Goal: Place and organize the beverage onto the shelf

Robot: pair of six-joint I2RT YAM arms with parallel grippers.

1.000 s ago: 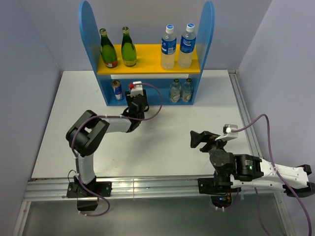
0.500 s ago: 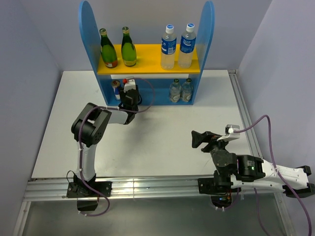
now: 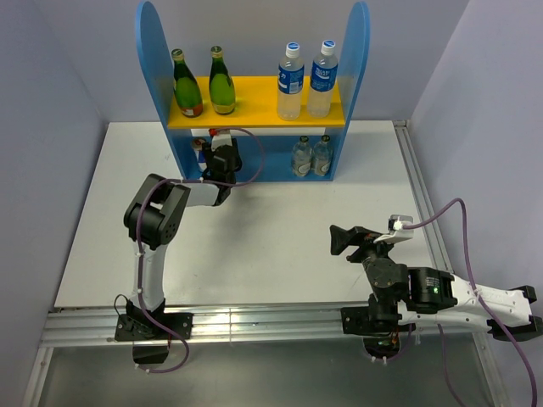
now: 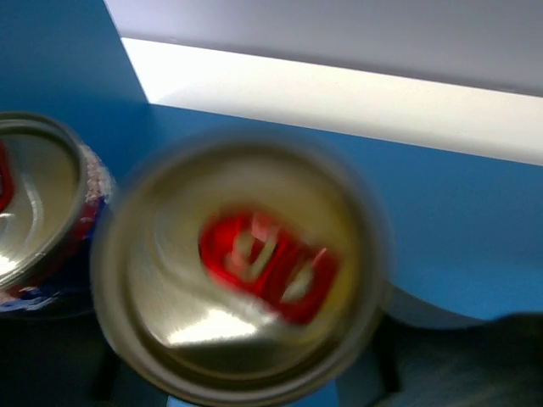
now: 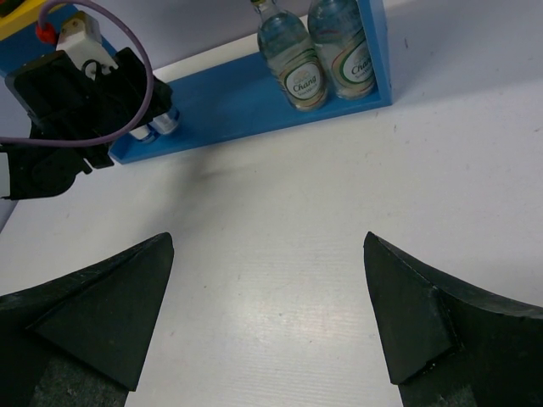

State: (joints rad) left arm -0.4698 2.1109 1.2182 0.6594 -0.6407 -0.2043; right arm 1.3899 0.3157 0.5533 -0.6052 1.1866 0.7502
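**Item: held can** (image 4: 242,271). Small silver can with a red tab, seen from above in the left wrist view and blurred.
- Long axis: upright, running straight away from the camera.
- Place: inside the lower tier of the shelf (image 3: 151,51), at its left end, in front of the blue back panel.
- Whether its base rests on the tier floor cannot be told.

**Item: left end effector** (image 3: 221,156). Reaches into that lower tier. It is letting go of the held can, with dark finger shapes showing at either side of the rim.

**Item: shelved can** (image 4: 38,203). It matches the held can and stands upright just beside it, on the side towards the shelf's left panel. Touching or narrowly apart: cannot tell.

**Governing relation.** The free spot lies directly under the held can, with the shelved can close on one side. The likely move is to finish the release. The end effector would then draw back towards the desk (image 3: 280,220) without swinging leftward, or the neighbour may tip.

**Item: right end effector** (image 5: 267,246). Released, fingers wide, hovering over the desk well apart from the shelf. The left arm is the nearer by far.

**Other stock**
- Upper board: green bottles (image 3: 187,85) on the left, water bottles (image 3: 290,80) on the right.
- Lower tier, right end: clear glass bottles (image 5: 293,64).
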